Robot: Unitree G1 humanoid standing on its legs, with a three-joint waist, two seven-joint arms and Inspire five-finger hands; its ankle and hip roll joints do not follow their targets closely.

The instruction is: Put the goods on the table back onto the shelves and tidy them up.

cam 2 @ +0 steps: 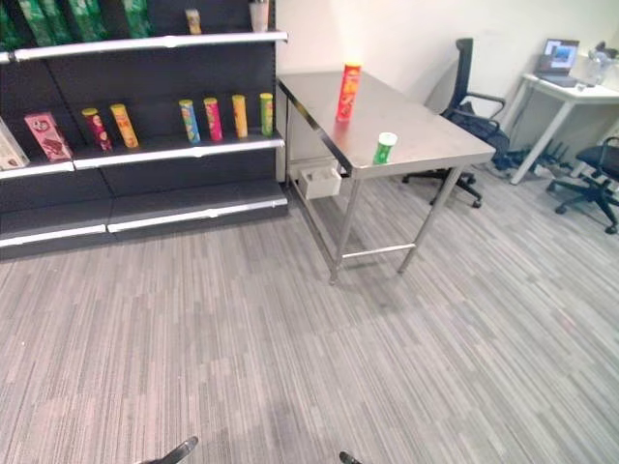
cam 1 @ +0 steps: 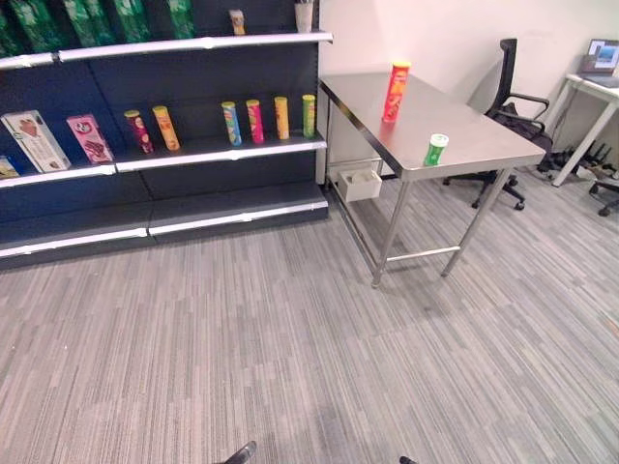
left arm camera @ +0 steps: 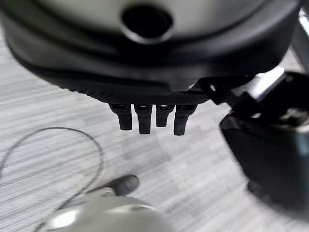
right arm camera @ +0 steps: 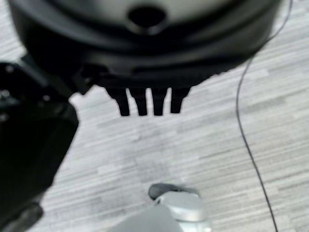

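**Both hands hanging empty, two goods standing on the table**

Nearest, the left hand (left arm camera: 149, 113) is hanging over the grey carpet (cam 1: 290, 329), its fingers (left arm camera: 141, 121) pointing straight down and holding nothing; only their tips are showing below the dark bulk of the hand, and its thumb is hard to make out. The right hand (right arm camera: 147, 99) is hanging the same way, fingers (right arm camera: 158, 104) straight and empty, with its thumb side lost in a dark blur.

Farther on, the steel table (cam 1: 484, 145) is standing on the carpet. A small green can (cam 1: 436, 149) with a white lid is sitting upright near the table's front edge. Behind it, toward the table's far end, a tall red tube (cam 1: 396, 91) is standing upright, well apart from the can. Under the table's far end, a white box (cam 1: 358, 182) is resting against the wall.

Left of the table, the dark shelves (cam 1: 222, 152) are carrying upright tubes in a row (cam 1: 256, 121) on the middle level, with two more tubes (cam 1: 153, 129) and two leaning boxes (cam 1: 58, 137) farther from the table. The top level's goods are being cut off by the view's edge; green packs (cam 1: 87, 17) are showing only in part. Right of the table and beyond it, a black office chair (cam 1: 508, 87) is standing by a white desk (cam 1: 590, 92) with a laptop (cam 1: 602, 55), itself cut off.
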